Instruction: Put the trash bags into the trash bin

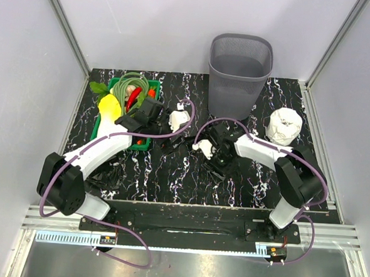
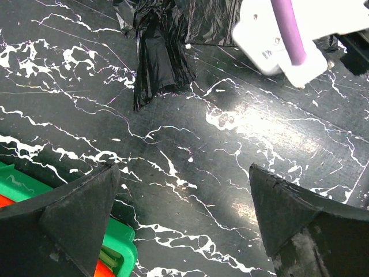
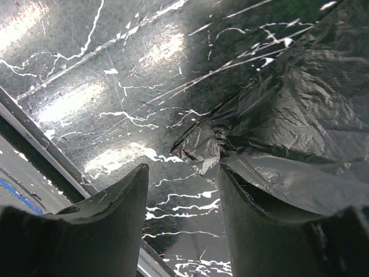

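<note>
Right wrist view: right fingers [image 3: 109,219] parted, empty, crumpled trash bag [image 3: 277,115] on worktop [image 3: 86,86] just ahead, spreading rightward. Left fingers [image 2: 69,219] spread wide, farther off; trash bin [image 1: 239,73] well beyond at the back.

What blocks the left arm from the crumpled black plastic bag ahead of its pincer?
Nothing obvious, so probably reachable. The left pincer stands open, with only bare black marbled tabletop between it and the crumpled black plastic bag. The right arm's white housing sits off to one side.
</note>
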